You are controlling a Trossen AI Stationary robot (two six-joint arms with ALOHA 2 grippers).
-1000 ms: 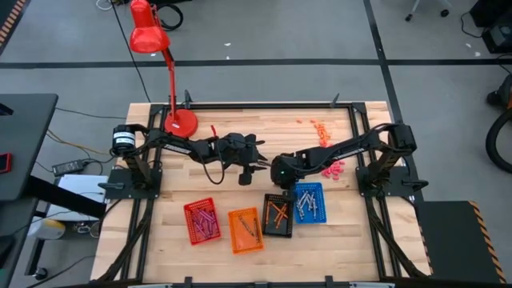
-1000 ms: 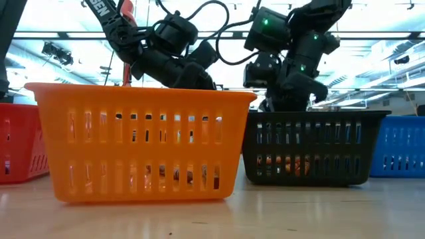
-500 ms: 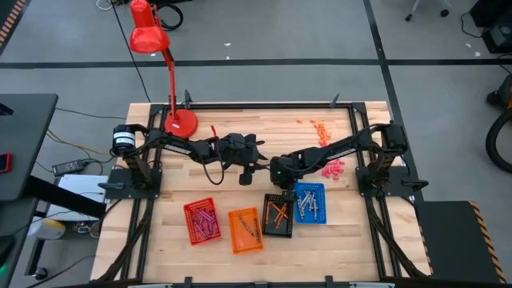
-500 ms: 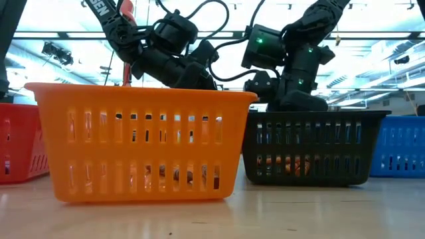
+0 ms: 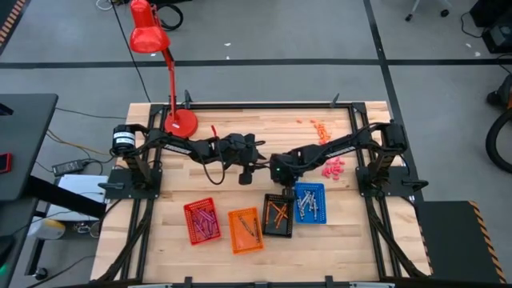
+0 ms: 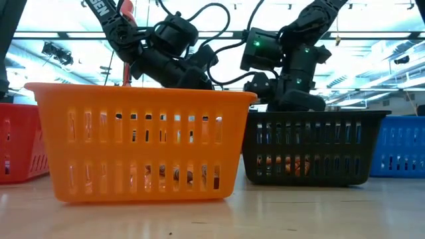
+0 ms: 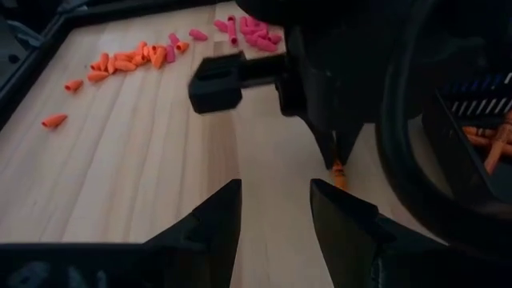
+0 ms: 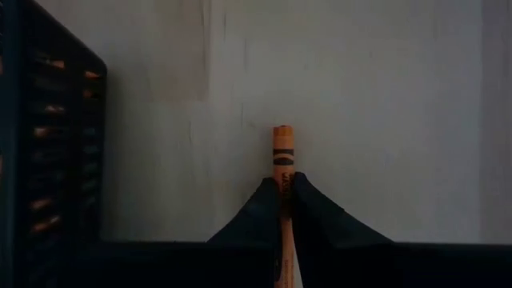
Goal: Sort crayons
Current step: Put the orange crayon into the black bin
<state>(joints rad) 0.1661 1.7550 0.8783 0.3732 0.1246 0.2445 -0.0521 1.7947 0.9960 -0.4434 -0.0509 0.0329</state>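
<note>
At table centre, an orange crayon is clamped between the closed fingers of the right gripper, at twelve o'clock from the black basket. At nine o'clock of it, the left gripper is held with fingers spread, nothing between them.

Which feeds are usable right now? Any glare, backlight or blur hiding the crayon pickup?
Low view: bright ceiling backlight silhouettes both arms, and the black basket blocks the pickup. Right wrist view: dim but clear, right hand shut on the orange crayon. Left wrist view: the near dark arm is blurred; the loose eraser caps are sharp. High view: evenly lit.

Four baskets line front edge; back open
</note>
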